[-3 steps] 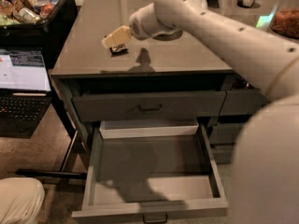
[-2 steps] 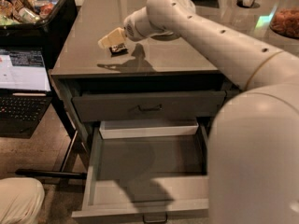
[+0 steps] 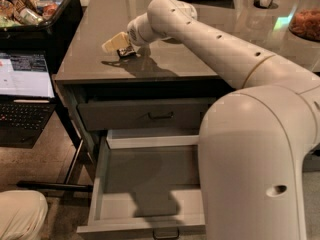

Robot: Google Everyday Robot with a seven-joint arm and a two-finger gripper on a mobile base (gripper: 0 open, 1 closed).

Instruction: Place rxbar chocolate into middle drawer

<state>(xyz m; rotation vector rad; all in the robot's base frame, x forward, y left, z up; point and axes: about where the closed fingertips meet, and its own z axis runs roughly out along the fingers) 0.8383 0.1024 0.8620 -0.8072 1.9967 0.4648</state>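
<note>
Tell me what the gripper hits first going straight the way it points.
The gripper, low over the countertop, points picture-left and slightly down. It would probably meet bare countertop first, just past the rxbar chocolate beside it; depth is unclear.

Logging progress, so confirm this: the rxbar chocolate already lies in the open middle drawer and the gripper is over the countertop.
Wrong about the bar: in the camera view the rxbar chocolate is at the gripper over the countertop, not in the middle drawer. The drawer is indeed open.
</note>
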